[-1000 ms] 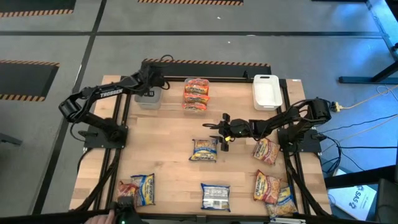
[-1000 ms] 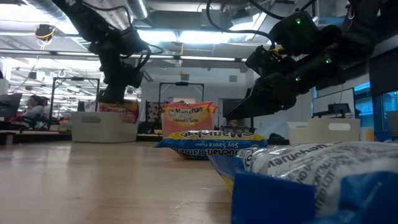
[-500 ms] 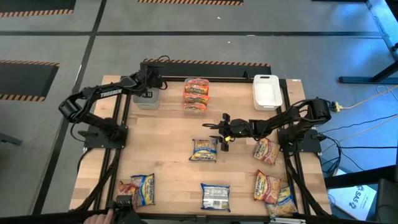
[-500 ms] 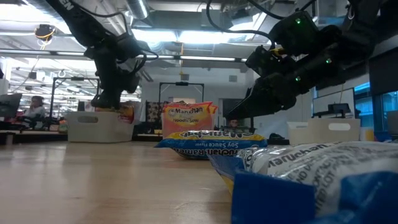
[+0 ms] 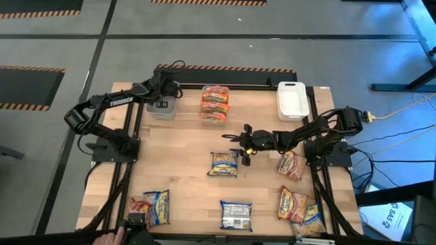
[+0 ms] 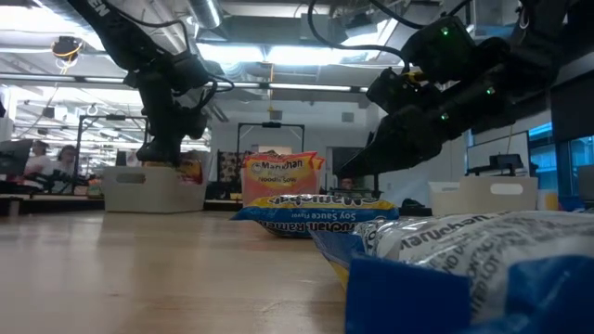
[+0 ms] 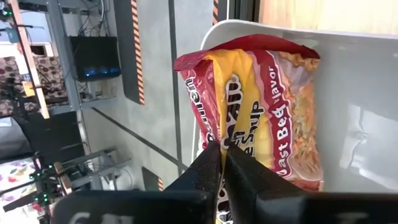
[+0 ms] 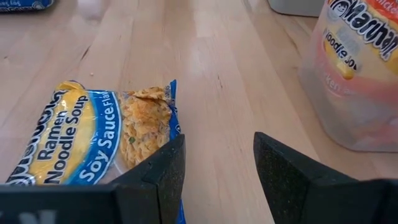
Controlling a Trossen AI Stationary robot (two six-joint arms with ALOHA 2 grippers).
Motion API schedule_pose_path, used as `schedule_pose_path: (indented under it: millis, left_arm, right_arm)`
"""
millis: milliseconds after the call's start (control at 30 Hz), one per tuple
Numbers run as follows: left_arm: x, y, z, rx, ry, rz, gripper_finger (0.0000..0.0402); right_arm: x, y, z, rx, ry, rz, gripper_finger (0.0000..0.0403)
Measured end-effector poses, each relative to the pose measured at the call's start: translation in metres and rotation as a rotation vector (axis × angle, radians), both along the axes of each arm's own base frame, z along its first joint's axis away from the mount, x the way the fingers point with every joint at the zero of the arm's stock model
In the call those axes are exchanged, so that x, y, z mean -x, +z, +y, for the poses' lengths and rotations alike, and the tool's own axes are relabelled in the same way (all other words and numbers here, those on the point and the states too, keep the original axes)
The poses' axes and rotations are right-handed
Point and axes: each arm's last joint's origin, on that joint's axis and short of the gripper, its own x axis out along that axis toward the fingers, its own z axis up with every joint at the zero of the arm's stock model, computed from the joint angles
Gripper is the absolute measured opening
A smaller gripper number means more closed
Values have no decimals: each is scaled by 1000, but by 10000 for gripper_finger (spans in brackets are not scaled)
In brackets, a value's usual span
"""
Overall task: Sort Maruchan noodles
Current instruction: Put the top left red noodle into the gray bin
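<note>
Your left tool sits over the clear bin at the far left corner of the counter, its fingers all but together and pinching the edge of a dark red-and-yellow roast beef packet. The packet hangs inside the bin's white wall, so this looks like a drop-off: that flavour goes here, and the hold is probably about to be let go.

Your right tool waits mid-counter with its fingers apart and nothing between them, poised just above one end of the blue soy sauce packet. That reads as the line-up for the next pick.

Around you:
- The middle bin at the far edge already holds pink-orange packets; it stands near the right tool and could be brushed on the lift.
- The white bin at the far right looks empty from above, likely meant for the blue packets.
- More packets lie loose: one by the right arm's base, a cluster at the near right corner, one at the near middle, two at the near left.
- A person's hand shows at the near edge by the left corner.
</note>
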Motion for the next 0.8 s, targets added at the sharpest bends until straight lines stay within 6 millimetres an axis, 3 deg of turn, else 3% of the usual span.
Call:
schedule_pose_path:
  millis: [233,500,800]
  left_arm:
    - [0,0,0,-4,2,-5,38]
    - [-2,3,2,-37,27,-40,92]
    - [-14,27,-3,-108,142,-156,127]
  right_arm:
    - [0,0,0,-12,4,-1,177]
    - [0,0,1,-16,2,-1,177]
    - [0,0,0,-30,-6,-2,177]
